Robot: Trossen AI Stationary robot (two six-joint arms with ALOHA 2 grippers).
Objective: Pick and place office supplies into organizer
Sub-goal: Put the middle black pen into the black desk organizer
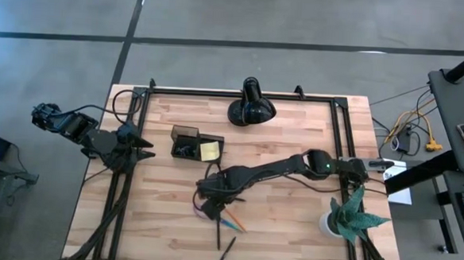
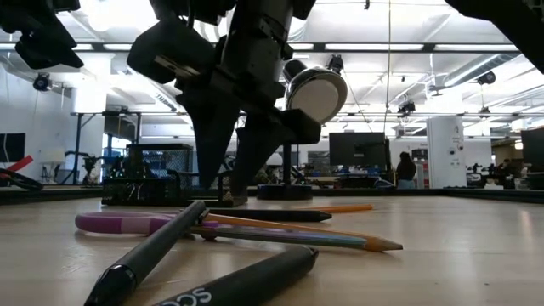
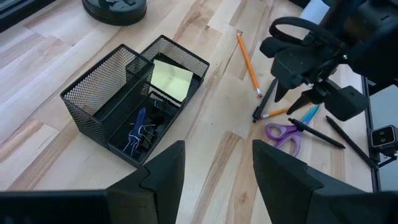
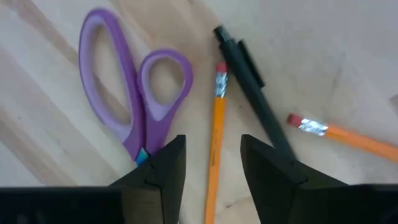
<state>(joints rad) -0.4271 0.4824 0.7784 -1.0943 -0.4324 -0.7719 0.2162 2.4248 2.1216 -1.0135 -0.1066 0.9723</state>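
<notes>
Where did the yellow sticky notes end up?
In the high view, the yellow sticky-note pad sits in the black mesh organizer, left of table centre, below the black lamp.

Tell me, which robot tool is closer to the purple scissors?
The right tool. It hangs open just above the purple scissors; the left tool waits open near the table's left edge, beyond the organizer.

left hand: open, parked table edge | right hand: open, lowered mid-table

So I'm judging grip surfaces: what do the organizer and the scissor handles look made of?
The black rectangular mesh organizer looks like matte wire mesh, probably metal: you see through its walls. The purple scissors' handles look like smooth moulded plastic, with a soft sheen.
</notes>
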